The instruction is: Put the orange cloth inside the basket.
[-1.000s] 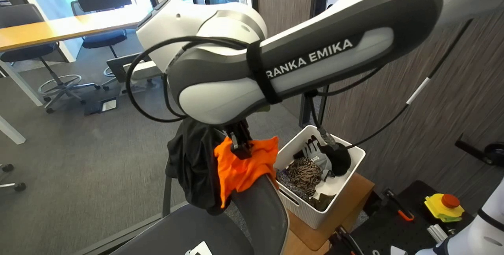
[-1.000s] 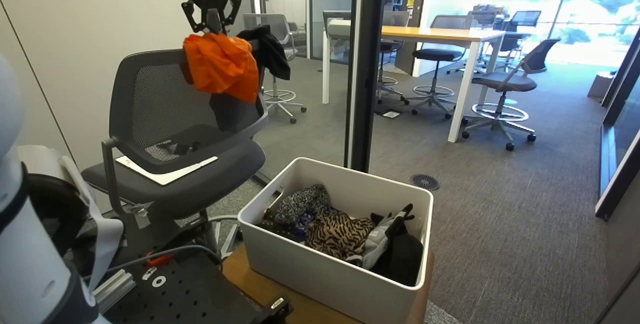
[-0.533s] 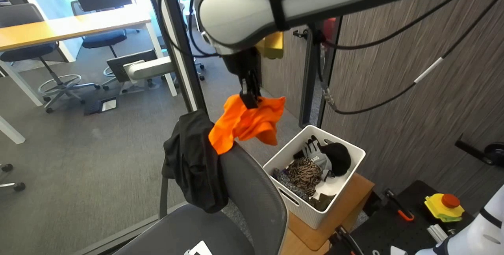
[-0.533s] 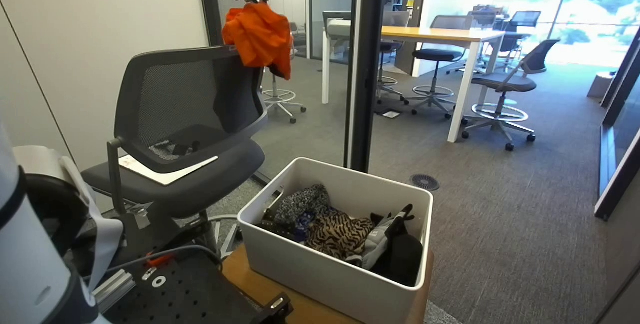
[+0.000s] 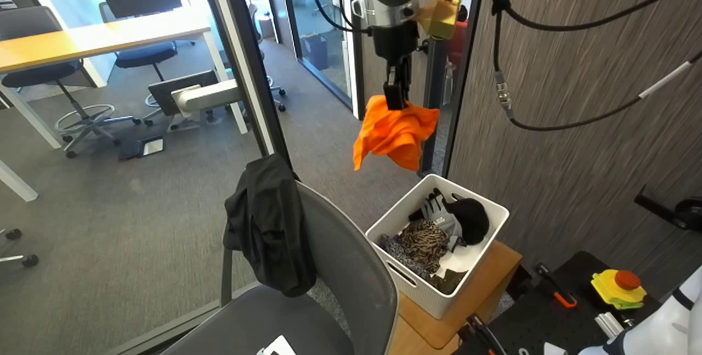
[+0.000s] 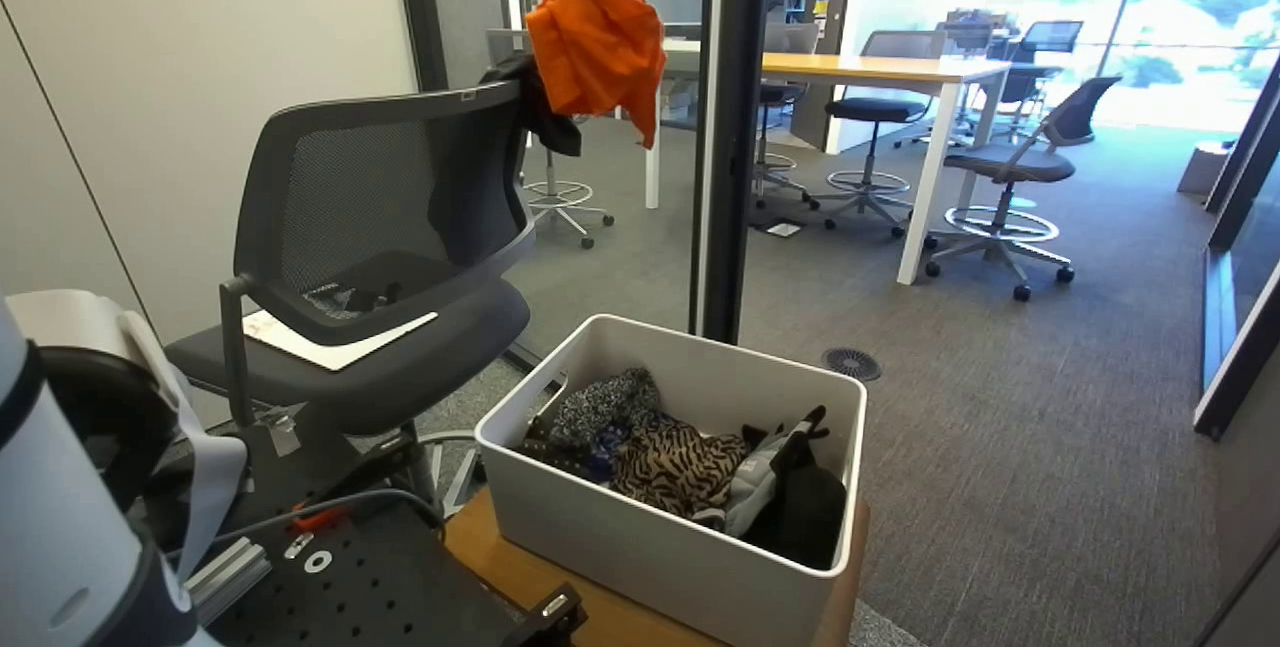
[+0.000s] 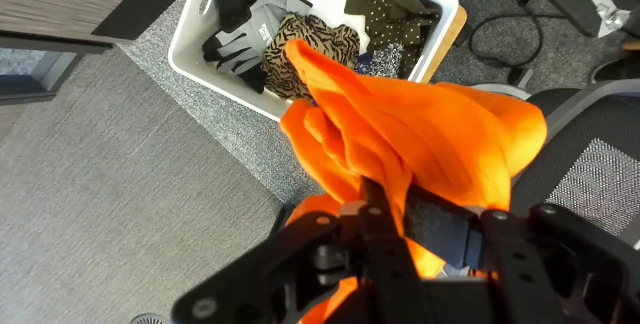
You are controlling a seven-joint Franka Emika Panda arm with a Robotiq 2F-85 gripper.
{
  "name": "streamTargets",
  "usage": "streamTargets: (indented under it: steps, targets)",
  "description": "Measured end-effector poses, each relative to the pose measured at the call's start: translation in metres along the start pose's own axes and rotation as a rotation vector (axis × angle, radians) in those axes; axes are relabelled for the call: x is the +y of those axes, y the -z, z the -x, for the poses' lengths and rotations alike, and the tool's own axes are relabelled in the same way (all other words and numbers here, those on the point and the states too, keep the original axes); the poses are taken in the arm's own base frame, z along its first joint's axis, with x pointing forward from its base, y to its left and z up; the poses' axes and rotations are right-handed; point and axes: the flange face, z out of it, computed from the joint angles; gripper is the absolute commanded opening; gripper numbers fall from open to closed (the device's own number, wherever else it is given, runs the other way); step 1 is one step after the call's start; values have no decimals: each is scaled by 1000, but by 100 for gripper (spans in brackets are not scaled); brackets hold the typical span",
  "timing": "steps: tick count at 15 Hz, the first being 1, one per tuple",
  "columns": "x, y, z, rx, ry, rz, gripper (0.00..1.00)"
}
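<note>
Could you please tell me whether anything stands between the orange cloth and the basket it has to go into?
Nothing visible does: the orange cloth hangs in the air, higher than the open-topped basket, and the chair back stands off to one side.

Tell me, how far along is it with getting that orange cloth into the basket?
Done: the pickup, since the orange cloth hangs in the air. In hand: the carry; the fingers are closed on the cloth, seemingly not yet over the white basket. Left, most likely: bring it above, lower it and let go; both exterior views show no orange inside the basket.
</note>
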Motion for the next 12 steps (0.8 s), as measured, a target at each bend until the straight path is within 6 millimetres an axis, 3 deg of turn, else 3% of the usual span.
streamTargets:
  steps: [6, 12]
  targets:
    - [45, -92, 12, -43, -20, -131, 8]
    - [74, -188, 22, -173, -68, -238, 8]
